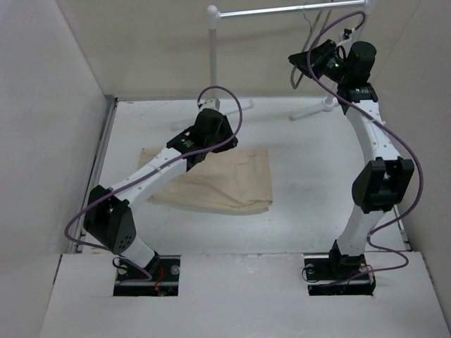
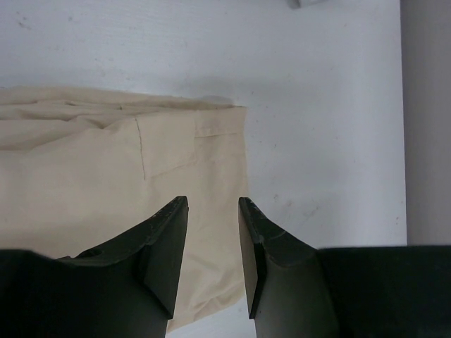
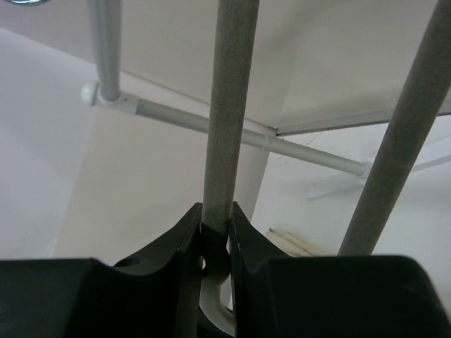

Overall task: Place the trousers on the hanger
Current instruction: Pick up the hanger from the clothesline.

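The beige trousers (image 1: 232, 179) lie flat and wrinkled on the white table, left of middle. My left gripper (image 1: 215, 130) hovers over their far edge; in the left wrist view it (image 2: 213, 204) is open and empty, with the trousers (image 2: 106, 162) and one of their corners below the jaws. My right gripper (image 1: 301, 62) is raised at the back right next to the rack. In the right wrist view it (image 3: 215, 220) is shut on one grey wire of the hanger (image 3: 229, 105). The hanger (image 1: 296, 76) shows as a thin wire below the rack's bar.
The white tubular clothes rack (image 1: 282, 10) stands at the table's back, with its post (image 1: 213, 56) and feet (image 1: 313, 109); it also shows in the right wrist view (image 3: 211, 121). Cream walls enclose the table (image 1: 310, 183) on the left, back and right.
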`<action>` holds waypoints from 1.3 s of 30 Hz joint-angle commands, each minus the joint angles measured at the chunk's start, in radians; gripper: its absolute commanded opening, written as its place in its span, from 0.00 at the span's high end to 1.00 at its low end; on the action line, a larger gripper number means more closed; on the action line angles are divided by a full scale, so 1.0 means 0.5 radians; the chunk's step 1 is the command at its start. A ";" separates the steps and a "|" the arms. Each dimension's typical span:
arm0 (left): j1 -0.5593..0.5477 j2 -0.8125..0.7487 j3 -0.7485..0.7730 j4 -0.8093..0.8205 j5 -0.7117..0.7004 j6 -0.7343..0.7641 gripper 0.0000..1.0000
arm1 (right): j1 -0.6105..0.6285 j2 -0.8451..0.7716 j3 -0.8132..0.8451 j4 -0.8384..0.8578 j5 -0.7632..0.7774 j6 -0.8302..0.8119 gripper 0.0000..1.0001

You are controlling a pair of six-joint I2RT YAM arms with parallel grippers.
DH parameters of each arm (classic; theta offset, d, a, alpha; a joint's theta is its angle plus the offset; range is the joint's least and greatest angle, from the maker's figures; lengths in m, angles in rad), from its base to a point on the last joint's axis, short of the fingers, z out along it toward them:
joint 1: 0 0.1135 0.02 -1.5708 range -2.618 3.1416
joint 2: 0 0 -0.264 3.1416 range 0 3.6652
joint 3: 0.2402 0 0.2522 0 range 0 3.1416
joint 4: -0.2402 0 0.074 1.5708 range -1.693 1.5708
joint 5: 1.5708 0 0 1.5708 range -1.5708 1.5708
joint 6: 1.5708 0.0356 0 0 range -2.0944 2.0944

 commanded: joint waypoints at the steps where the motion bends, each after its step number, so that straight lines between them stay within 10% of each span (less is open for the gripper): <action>1: -0.014 0.004 0.027 0.021 -0.003 0.029 0.67 | -0.014 -0.068 0.207 0.291 -0.111 0.124 0.80; 39: -0.081 0.072 0.150 0.043 -0.003 0.026 0.68 | -0.011 -0.292 -0.648 1.310 -0.390 0.667 0.85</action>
